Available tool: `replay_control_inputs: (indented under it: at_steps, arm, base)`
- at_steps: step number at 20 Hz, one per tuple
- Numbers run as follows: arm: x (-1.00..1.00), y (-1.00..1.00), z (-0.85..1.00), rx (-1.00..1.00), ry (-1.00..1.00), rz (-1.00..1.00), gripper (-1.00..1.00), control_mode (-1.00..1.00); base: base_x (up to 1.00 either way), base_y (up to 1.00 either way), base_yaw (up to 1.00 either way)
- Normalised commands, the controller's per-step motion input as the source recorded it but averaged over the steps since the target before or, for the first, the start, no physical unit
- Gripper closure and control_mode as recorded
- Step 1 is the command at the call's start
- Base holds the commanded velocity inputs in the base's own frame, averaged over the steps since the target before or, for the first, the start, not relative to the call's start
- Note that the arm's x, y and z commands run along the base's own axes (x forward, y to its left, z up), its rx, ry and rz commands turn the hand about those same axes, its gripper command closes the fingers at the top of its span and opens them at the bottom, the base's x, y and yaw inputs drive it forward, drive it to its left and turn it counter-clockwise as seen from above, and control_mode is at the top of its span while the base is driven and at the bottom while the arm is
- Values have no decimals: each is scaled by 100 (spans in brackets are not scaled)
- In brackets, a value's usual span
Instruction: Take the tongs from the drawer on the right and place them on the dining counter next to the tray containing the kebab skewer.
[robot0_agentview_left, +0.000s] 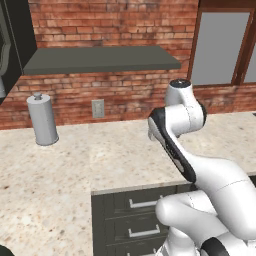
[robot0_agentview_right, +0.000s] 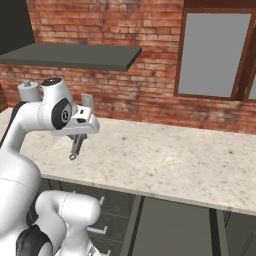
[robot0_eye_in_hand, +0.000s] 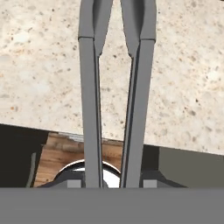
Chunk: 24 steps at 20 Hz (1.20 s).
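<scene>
Hand grips tongs above worktop — canister well apart.

We see the beige stone worktop lying open and bare below the tongs we carry. The grey canister stands well off to the left. The dark shelf overhangs the wall side, probably limiting headroom there.

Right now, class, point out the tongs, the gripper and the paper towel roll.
tongs (robot0_eye_in_hand: 89, 100), hand view, on one arm.
gripper (robot0_agentview_right: 77, 134), right base view, between its fingertips.
paper towel roll (robot0_agentview_left: 43, 120), left base view, on its side.
</scene>
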Motion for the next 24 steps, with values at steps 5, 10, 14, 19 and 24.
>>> replay_control_inputs:
  at_steps: [5, 10, 14, 19, 24]
  arm:
    - [0, 3, 0, 15, -6, 12, 100, -100]
    - [1, 0, 0, 19, -1, 1, 100, -100]
    - [-1, 0, -1, 7, -6, 0, 100, -100]
    - [-19, 6, 0, 0, -14, -14, 100, -100]
    - [-9, 10, 0, 0, -14, -19, 100, -100]
  base:
    - [0, 0, 0]
    - [0, 0, 0]
    - [0, 0, 0]
    - [0, 0, 0]
    - [0, 0, 0]
